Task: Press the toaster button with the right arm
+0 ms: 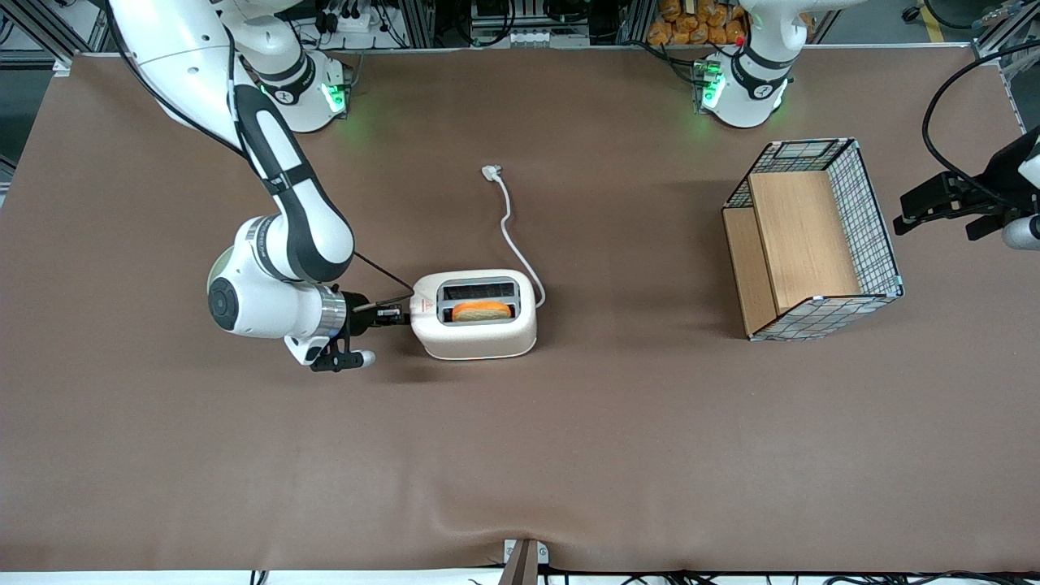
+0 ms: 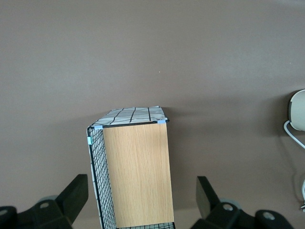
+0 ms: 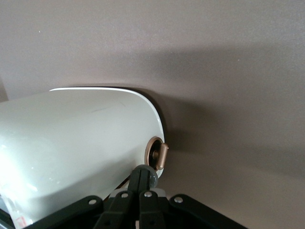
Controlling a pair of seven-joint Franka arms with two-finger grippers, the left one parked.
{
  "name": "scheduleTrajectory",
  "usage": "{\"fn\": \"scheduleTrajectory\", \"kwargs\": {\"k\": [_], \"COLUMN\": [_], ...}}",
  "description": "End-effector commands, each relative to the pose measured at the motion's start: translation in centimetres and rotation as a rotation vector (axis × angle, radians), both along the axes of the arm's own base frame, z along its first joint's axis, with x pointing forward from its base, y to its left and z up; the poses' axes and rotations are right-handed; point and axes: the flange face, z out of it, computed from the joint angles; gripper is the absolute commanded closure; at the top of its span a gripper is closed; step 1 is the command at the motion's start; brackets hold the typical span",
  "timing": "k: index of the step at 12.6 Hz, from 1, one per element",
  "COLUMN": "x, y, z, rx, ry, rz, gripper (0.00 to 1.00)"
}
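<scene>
The toaster button is not showing from the front, the gripper (image 1: 404,314) covering that end of the toaster (image 1: 474,315); the wrist view is cutting off most of the toaster's body; the wire basket (image 2: 133,171) is running off the edge in the parked arm's view; the bread slice (image 1: 481,310) is sitting half sunk in its slot.

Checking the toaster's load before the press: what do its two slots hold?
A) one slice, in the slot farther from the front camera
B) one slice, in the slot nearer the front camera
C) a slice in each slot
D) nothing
B: the toaster shows one bread slice in its nearer slot, the farther slot bare; the claw is at its end face.
</scene>
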Motion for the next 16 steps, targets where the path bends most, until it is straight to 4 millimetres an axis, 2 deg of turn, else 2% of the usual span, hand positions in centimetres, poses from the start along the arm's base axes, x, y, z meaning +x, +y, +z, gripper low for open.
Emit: {"fn": "scheduleTrajectory", "kwargs": {"k": [1, 4, 8, 10, 12, 13, 14, 16], "x": [0.1, 0.1, 0.6, 1.4, 2.8, 3.5, 4.1, 4.7], "y": [0.1, 0.1, 0.2, -0.3, -1.9, -2.5, -3.7, -4.0], "z": [-2.0, -1.9, -0.7, 0.5, 2.6, 3.8, 4.6, 6.1], "rx": [0.011, 0.012, 0.019, 0.035, 0.052, 0.051, 0.044, 0.031], "ry": [-0.007, -0.007, -0.005, 0.015, 0.033, 0.045, 0.063, 0.071], "rz": [0.005, 0.004, 0.004, 0.013, 0.022, 0.037, 0.028, 0.024], "gripper": [1.0, 1.0, 1.0, 1.0, 1.0, 0.7, 0.01, 0.0]}}
